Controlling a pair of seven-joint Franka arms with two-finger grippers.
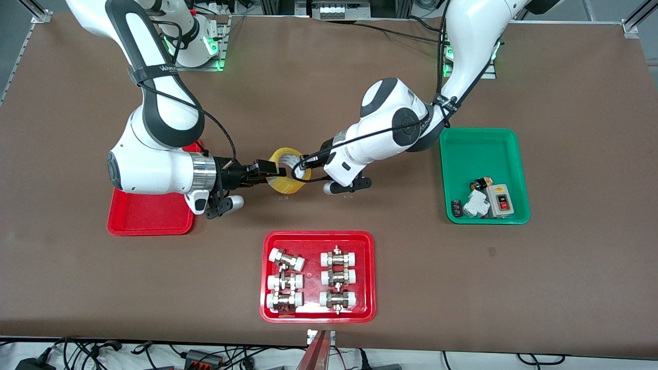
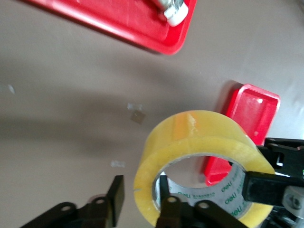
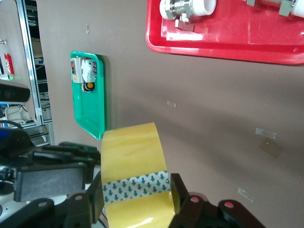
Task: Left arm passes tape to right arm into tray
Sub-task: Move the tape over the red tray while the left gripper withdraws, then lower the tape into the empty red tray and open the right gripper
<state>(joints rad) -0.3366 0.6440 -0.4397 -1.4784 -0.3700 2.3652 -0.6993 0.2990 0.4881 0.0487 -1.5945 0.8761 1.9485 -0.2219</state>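
Note:
The yellowish tape [image 1: 284, 154] hangs upright in the air over bare table, between both grippers. My right gripper [image 1: 272, 172] is closing on it, with a finger at each flat side, as the right wrist view shows on the tape [image 3: 133, 152] and the gripper [image 3: 136, 190]. My left gripper [image 1: 299, 167] is open. In the left wrist view one of its fingers [image 2: 164, 187] is inside the tape's [image 2: 199, 133] hole and the other stands apart from the outer wall. The plain red tray [image 1: 149, 218] lies under the right arm's wrist.
A red tray of metal fittings [image 1: 318, 237] lies nearer the front camera than the tape. A green tray [image 1: 483, 149] with small electrical parts lies toward the left arm's end of the table. Bits of clear tape are stuck on the brown tabletop.

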